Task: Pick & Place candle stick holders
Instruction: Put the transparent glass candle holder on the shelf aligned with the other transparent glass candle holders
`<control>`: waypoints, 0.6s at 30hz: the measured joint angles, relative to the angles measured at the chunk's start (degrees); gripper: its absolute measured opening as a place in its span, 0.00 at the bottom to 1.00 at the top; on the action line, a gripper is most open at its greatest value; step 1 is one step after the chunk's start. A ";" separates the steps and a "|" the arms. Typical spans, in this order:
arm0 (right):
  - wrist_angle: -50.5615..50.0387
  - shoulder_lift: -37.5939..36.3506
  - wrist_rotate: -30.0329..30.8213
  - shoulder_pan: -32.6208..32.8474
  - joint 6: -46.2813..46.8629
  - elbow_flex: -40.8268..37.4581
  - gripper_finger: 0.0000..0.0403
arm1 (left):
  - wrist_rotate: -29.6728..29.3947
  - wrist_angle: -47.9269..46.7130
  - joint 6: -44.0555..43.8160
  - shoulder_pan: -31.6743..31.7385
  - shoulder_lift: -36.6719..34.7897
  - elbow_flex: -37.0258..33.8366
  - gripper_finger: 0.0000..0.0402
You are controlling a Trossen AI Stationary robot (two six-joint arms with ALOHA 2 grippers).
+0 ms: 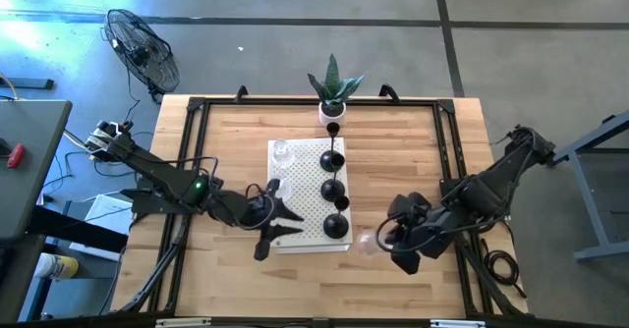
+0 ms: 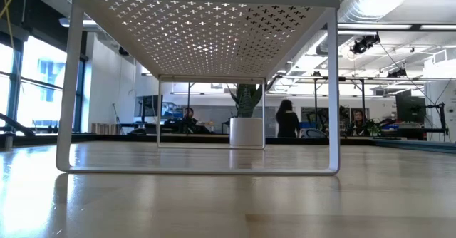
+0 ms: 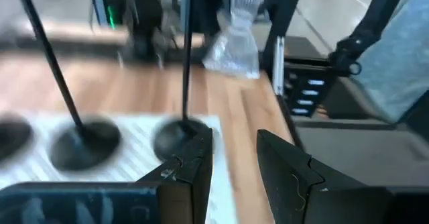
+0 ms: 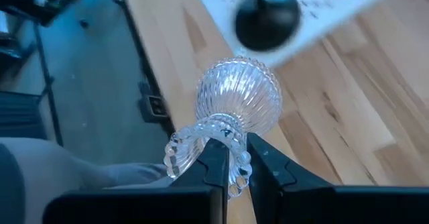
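The right gripper (image 4: pixel 234 158) is pinching 1 clear glass holder (image 4: pixel 231 106) while the left gripper (image 3: pixel 234 160) is hovering part-open, holding nothing.

I see three black holders (image 1: pixel 334 192) with domed bases and thin stems standing upright in a row on the white perforated stand. Two clear glass holders (image 1: pixel 282 152) sit on its left side. A third ribbed glass holder (image 4: pixel 236 106) (tipped sideways) is pinched by its beaded rim, just right of the stand.
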 joint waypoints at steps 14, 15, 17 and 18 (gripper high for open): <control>3.33 0.04 -0.56 -0.13 -4.42 -0.11 0.07 | 17.20 18.21 9.99 -0.04 0.73 0.00 0.29; 3.98 0.04 -0.56 -0.13 -4.90 -0.11 0.07 | 16.89 19.36 8.82 -0.04 1.30 0.02 0.29; 5.59 0.04 -0.61 -0.23 -5.90 -0.11 0.06 | 16.64 21.12 7.88 0.07 2.93 0.03 0.29; 6.58 0.04 -0.76 -0.33 -6.43 -0.11 0.06 | 16.39 21.26 7.80 0.30 3.82 0.15 0.29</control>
